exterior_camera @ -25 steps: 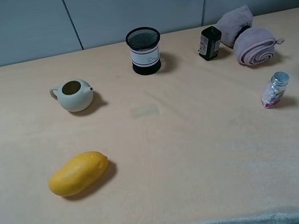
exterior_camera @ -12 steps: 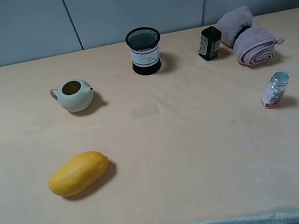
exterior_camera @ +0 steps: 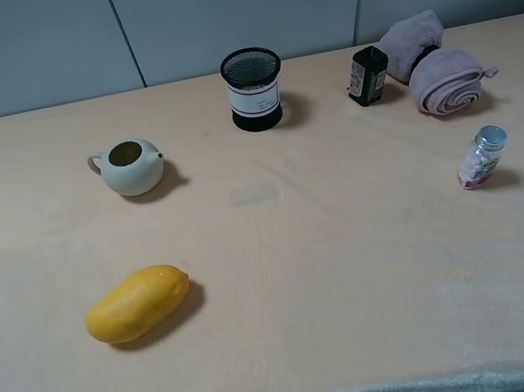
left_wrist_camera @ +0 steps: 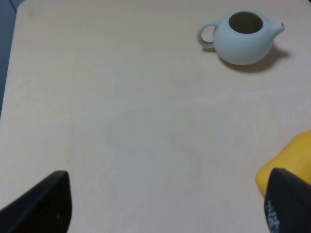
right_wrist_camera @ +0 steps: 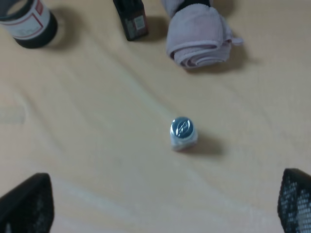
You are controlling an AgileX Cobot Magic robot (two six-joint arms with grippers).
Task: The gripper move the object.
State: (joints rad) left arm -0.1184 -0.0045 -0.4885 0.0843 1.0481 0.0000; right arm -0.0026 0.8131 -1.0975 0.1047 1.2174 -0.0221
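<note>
Surface: a pale beige table [exterior_camera: 358, 280] with a grey panelled wall behind it.
Object: the rolled mauve-pink towel [exterior_camera: 436, 74] lies at the table's far right, cinched in the middle by a black band, one rolled end facing the camera; nothing holds it. The right wrist view shows it too [right_wrist_camera: 198, 36].
Black box: a small dark box [exterior_camera: 367, 75] stands just beside the towel, on its left, with a label on its face.
Mesh cup: a black mesh cup [exterior_camera: 253, 89] with a white label band stands at the far middle of the table; its inside looks dark and I cannot tell whether it holds anything.
Teapot: a pale lidless teapot [exterior_camera: 130, 166] sits at the left; the left wrist view [left_wrist_camera: 241, 37] looks into its opening, and only dark interior is visible.
Bottle: a small clear bottle [exterior_camera: 482, 157] with a silver cap stands in front of the towel, apart from it, with pink contents in its lower part.
Mango: a yellow mango [exterior_camera: 138, 302] lies at the near left, well apart from the towel.
Left gripper [left_wrist_camera: 165, 204]: fingers spread wide, with nothing between them, over bare table near the mango.
Right gripper [right_wrist_camera: 165, 204]: fingers spread wide and holding nothing, above the bottle and short of the towel.
</note>
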